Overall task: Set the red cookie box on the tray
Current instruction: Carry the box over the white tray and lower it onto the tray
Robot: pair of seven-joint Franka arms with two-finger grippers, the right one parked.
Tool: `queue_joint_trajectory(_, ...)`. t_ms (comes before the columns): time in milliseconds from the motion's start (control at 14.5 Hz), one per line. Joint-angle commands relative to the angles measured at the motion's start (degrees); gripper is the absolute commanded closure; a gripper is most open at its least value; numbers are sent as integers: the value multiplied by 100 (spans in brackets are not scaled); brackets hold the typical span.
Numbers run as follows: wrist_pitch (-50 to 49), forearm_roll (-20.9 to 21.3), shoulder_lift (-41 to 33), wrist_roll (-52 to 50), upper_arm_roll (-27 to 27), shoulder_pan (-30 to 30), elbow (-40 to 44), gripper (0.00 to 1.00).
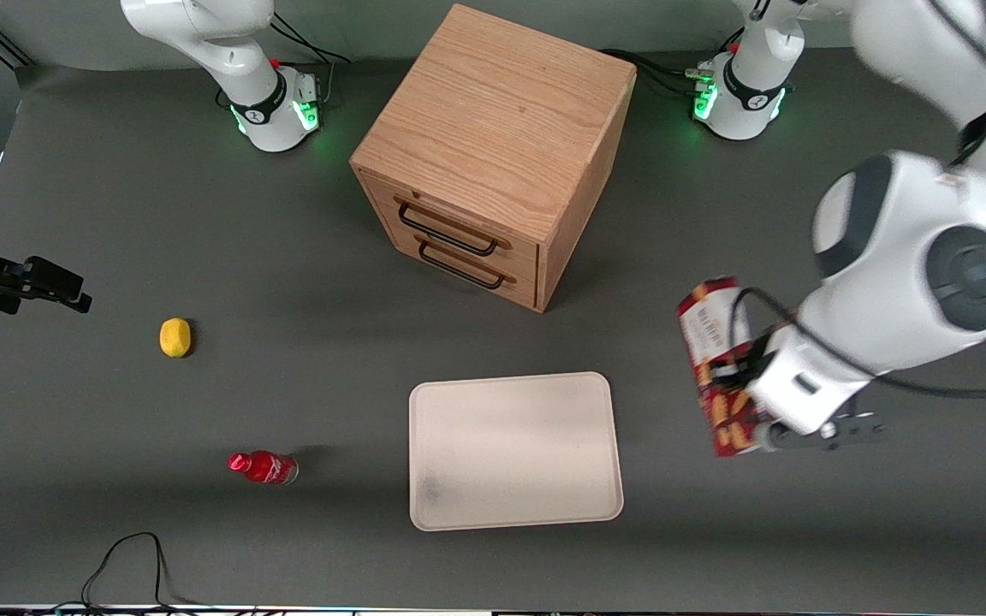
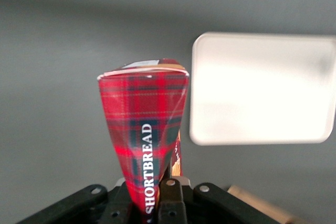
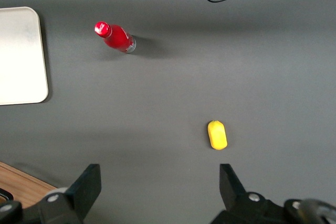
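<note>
Red cookie box held beside the tray

Red tartan shows in your wrist view: the end effector (image 2: 157, 203) is clamped on the red cookie box (image 1: 715, 368), lifted above the tabletop (image 1: 202, 239) right of the frame's centre, just beside the tray (image 1: 514, 449), not yet over it.

The left arm's gripper (image 1: 745, 402) hangs above the table, fingers (image 2: 169, 203) clamped on the red cookie box.

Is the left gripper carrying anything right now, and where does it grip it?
Yes: the gripper is shut on the red cookie box, clamped near the middle, beside the tray, not above it.
</note>
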Motion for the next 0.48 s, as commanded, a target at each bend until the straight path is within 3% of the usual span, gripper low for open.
queue_joint_trajectory(0, 608, 11, 761, -494, 102, -209, 561, 100)
queue_joint_trajectory(412, 1699, 46, 1764, -759, 225, -527, 711, 100)
